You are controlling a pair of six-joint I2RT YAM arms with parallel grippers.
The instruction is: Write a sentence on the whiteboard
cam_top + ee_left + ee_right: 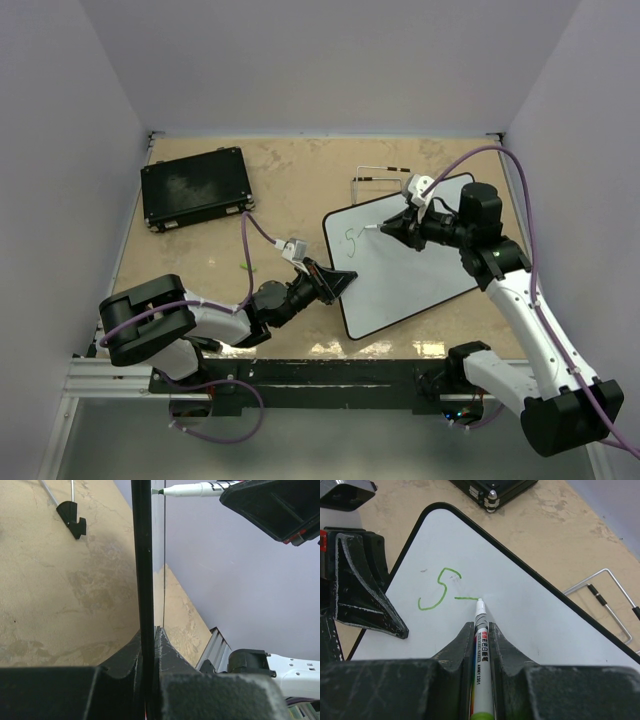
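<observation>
Seen from above, the whiteboard (pixel 410 265) lies right of centre, with bare table (pixel 290 180) between it and the black case (pixel 195 188) at far left. The left arm stretches low to the board's left rim; the right arm bends over it from the right. At the left wrist, the left gripper (pixel 150 635) pinches the board's thin black edge. At the right wrist, the right gripper (pixel 481 627) clamps a marker (pixel 480 612), its tip touching the board beside a green 5 (pixel 439 589).

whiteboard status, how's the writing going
Left gripper shut on whiteboard edge. Right gripper shut on marker, tip on board. Green 5 plus one stroke written. Nothing blocking the marker.
</observation>
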